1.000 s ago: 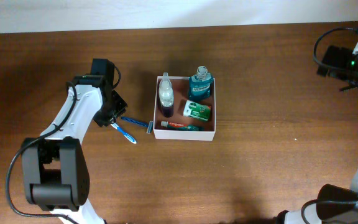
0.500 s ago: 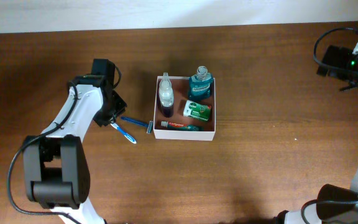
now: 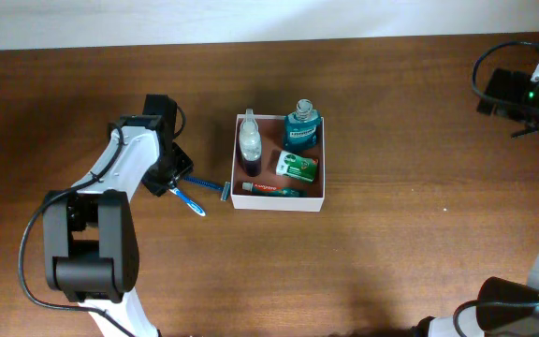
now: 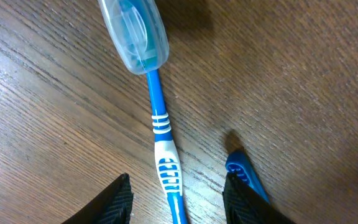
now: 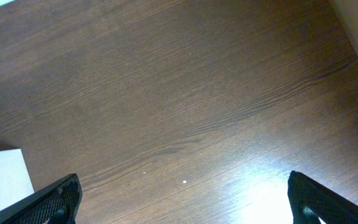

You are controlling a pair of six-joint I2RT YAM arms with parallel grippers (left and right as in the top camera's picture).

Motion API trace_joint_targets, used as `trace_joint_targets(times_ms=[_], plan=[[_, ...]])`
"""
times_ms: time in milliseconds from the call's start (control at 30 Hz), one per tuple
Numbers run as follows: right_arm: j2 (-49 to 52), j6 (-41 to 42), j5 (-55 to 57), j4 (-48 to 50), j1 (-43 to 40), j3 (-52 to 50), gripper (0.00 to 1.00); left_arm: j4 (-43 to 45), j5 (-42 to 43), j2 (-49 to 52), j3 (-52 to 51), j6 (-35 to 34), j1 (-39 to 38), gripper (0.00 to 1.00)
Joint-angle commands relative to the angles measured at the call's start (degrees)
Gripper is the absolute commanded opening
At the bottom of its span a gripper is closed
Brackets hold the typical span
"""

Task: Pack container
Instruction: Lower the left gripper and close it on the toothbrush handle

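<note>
Container (image 3: 279, 202) mid-table, white walls square to table (image 3: 410, 262) edges. Spray bottle (image 3: 250, 140), mouthwash (image 3: 301, 126), green packet (image 3: 297, 167) and toothpaste tube (image 3: 271, 190) inside.
Razor (image 3: 209, 185) head just beside left wall.
Toothbrush (image 4: 160, 124) further left, angled.
Left gripper (image 4: 178, 182) released, jaws astride toothbrush handle, gap each side.
Right gripper (image 5: 185, 196) spread wide, empty, far-right corner, broad wood between it and the container.

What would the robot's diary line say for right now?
left tool: open, over toothbrush handle | right tool: open, empty | container: partly packed | razor: outside container
</note>
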Motion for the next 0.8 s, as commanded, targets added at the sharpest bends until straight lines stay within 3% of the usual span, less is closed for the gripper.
trace_joint_targets(times_ms=[0, 200, 300, 767], plan=[[0.33, 0.68, -0.31, 0.09, -0.20, 0.39, 0.99, 0.15, -0.83, 1.31, -1.36, -0.35, 0.02, 0.48], [0.33, 0.68, -0.31, 0.09, -0.20, 0.39, 0.99, 0.61, -0.83, 1.44, -3.82, -0.35, 0.04, 0.47], [0.33, 0.68, -0.31, 0.09, -0.20, 0.39, 0.98, 0.79, -0.83, 1.44, -3.80, -0.35, 0.04, 0.39], [0.33, 0.68, -0.31, 0.11, -0.20, 0.39, 0.99, 1.95, -0.81, 4.04, -3.80, -0.33, 0.04, 0.40]])
